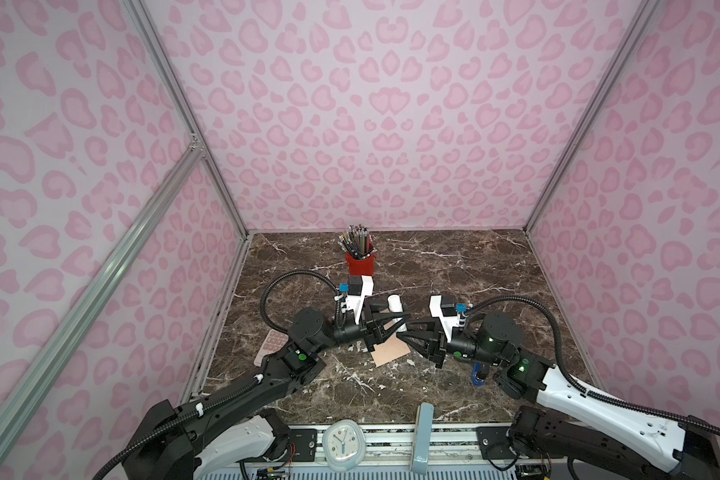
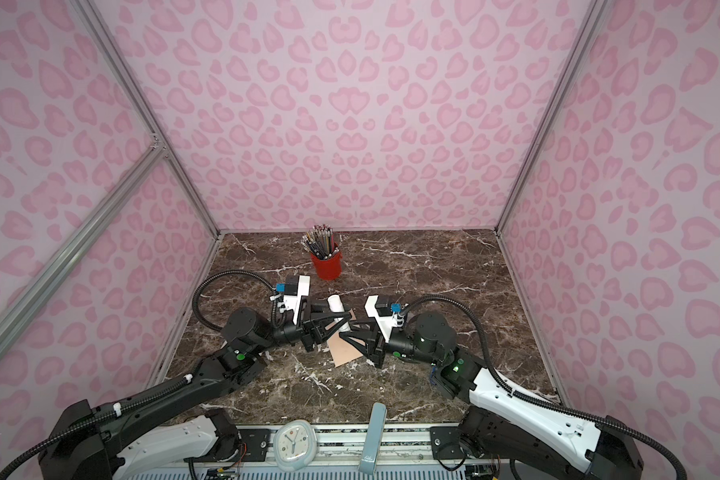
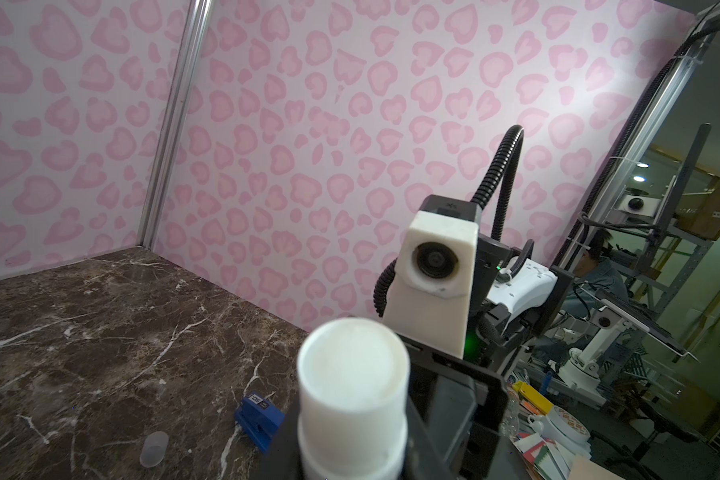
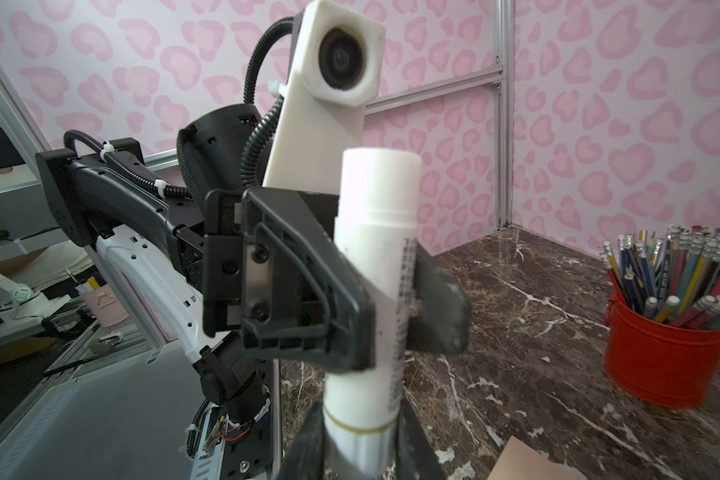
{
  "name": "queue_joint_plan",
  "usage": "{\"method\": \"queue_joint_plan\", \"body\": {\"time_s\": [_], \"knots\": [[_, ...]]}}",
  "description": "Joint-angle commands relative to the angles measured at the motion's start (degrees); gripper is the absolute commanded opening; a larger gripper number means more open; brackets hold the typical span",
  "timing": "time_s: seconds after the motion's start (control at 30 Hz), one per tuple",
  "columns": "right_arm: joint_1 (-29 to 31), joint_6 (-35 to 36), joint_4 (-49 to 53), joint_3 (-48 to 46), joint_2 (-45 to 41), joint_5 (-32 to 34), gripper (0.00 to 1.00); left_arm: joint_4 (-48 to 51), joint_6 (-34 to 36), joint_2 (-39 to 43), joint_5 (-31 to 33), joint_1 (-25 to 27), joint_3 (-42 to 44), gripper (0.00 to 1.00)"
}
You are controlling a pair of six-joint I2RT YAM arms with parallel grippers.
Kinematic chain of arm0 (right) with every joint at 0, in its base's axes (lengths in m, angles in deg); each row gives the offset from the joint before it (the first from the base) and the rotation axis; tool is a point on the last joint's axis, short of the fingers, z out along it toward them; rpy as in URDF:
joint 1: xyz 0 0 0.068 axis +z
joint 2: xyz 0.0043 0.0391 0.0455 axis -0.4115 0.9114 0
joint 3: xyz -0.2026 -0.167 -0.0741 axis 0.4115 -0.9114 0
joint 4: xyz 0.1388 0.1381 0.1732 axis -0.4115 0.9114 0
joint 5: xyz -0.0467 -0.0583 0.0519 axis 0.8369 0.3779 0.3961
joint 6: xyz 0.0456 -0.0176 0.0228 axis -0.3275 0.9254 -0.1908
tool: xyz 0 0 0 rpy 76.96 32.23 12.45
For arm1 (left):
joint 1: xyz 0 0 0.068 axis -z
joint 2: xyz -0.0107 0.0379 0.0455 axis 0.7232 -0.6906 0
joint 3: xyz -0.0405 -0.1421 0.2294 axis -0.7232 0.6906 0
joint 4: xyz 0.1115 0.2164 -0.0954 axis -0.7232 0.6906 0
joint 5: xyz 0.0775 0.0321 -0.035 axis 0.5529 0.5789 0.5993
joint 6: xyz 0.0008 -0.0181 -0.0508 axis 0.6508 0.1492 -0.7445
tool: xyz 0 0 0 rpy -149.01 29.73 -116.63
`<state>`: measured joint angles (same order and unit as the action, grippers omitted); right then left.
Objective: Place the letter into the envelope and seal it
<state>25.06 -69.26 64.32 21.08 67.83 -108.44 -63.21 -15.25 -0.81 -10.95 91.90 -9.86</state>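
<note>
Marble table (image 1: 454,270): one envelope (image 1: 391,351); two pairs of jaws pinch one glue stick (image 4: 371,266).

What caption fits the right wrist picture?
A white glue stick clasped by the left gripper and right gripper, red pencil bucket nearby.

This is a robotics laboratory, more exactly a small recording booth inside it. Walls (image 1: 391,83) printed with pink hearts are fixed on bare aluminium profiles (image 1: 100,270). The marble-look tabletop (image 1: 474,266) carries props such as a red bucket of pencils (image 1: 360,266), and a left robot arm (image 1: 233,390) and a right robot arm (image 1: 599,411), each with a wrist camera (image 3: 435,259), reach over it. Past the open side, the wrist views show metal racks (image 3: 678,266), another small white arm on a stand (image 3: 591,349) and a seated person (image 3: 601,270).
</note>
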Motion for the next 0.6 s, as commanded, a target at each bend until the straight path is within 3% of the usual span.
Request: {"method": "queue_joint_plan", "body": {"time_s": [0.0, 0.2, 0.57], "knots": [[0.0, 0.3, -0.9, 0.5, 0.4, 0.4, 0.22, -1.5, 0.0, -0.4, -0.4, 0.3, -0.7, 0.04], [2.3, 3.1, 2.0, 1.6, 0.1, 5.9, 0.18, 1.2, 1.8, -0.1, 1.9, 1.3, -1.5, 0.04], [11.8, 10.1, 1.8, 2.6, -0.7, 23.6, 0.13, 4.2, 3.7, 1.0, 6.8, 2.3, -1.7, 0.04]]}}
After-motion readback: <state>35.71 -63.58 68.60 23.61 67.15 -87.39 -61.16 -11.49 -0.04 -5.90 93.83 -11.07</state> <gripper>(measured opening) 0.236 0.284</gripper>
